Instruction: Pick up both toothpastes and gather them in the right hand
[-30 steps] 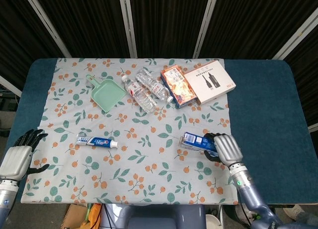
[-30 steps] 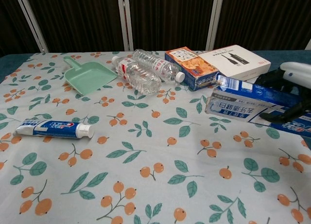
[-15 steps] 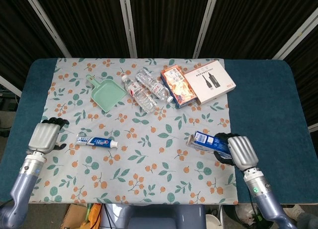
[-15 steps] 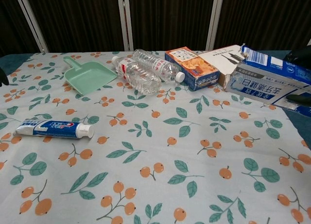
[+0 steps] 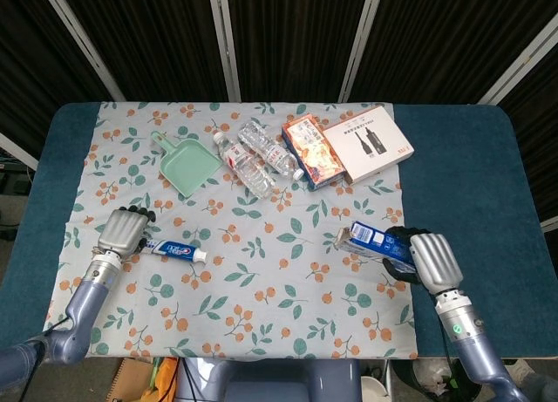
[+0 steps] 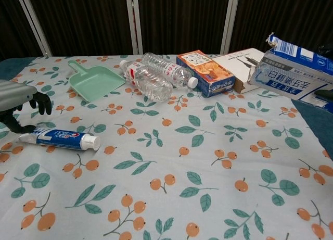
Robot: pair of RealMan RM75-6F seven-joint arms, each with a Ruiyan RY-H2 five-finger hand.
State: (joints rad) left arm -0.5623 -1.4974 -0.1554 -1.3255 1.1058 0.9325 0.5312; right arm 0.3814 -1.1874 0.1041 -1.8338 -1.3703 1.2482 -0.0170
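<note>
Box up in my right robot hand (image 5: 429, 256), left one now over the tube.
Right grips the toothpaste box (image 6: 294, 72), lifted higher; left robot hand (image 5: 122, 231), fingers curled, has reached the tube (image 5: 174, 248).

On the desk (image 5: 462, 158) a cloth (image 5: 261, 280) covers the left and middle. At its far edge sit, left to right, a dustpan (image 5: 190, 164), two bottles (image 5: 257, 156) side by side, a carton (image 5: 312, 150) and a flat box (image 5: 367, 143). Nearer, at left, a toothpaste tube (image 5: 177, 248) lies beside the left robot hand (image 5: 122, 232); at right, the right robot hand (image 5: 427, 258) holds a toothpaste box (image 5: 370, 241) above the cloth
</note>
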